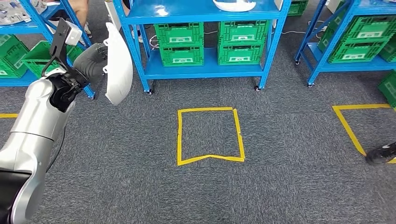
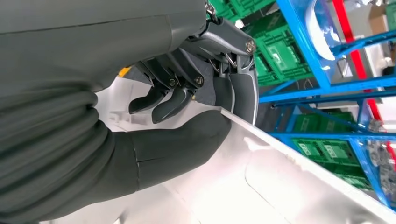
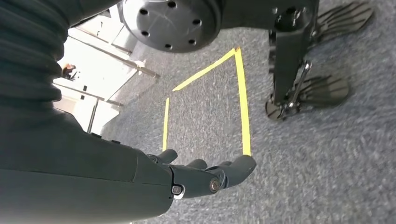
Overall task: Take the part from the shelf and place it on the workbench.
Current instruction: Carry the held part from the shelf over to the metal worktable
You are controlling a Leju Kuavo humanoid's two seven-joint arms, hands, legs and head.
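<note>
A white curved part (image 1: 116, 65) is held upright at the upper left of the head view, in front of the blue shelf's left post. My left hand (image 1: 91, 60) grips its edge, arm raised. In the left wrist view the thumb (image 2: 182, 140) presses on the part's white face (image 2: 266, 186) while the dark fingers (image 2: 170, 100) curl over its rim. My right hand (image 3: 205, 179) hangs over the carpet with its fingers stretched out, holding nothing. A second white part (image 1: 235, 4) lies on the top of the blue shelf (image 1: 205, 70).
Green crates (image 1: 210, 42) fill the middle shelf. More blue racks with crates stand at the left (image 1: 18, 56) and right (image 1: 355, 42). A yellow tape square (image 1: 210, 135) marks the grey carpet ahead, another (image 1: 350, 126) at the right beside a dark object (image 1: 380, 153).
</note>
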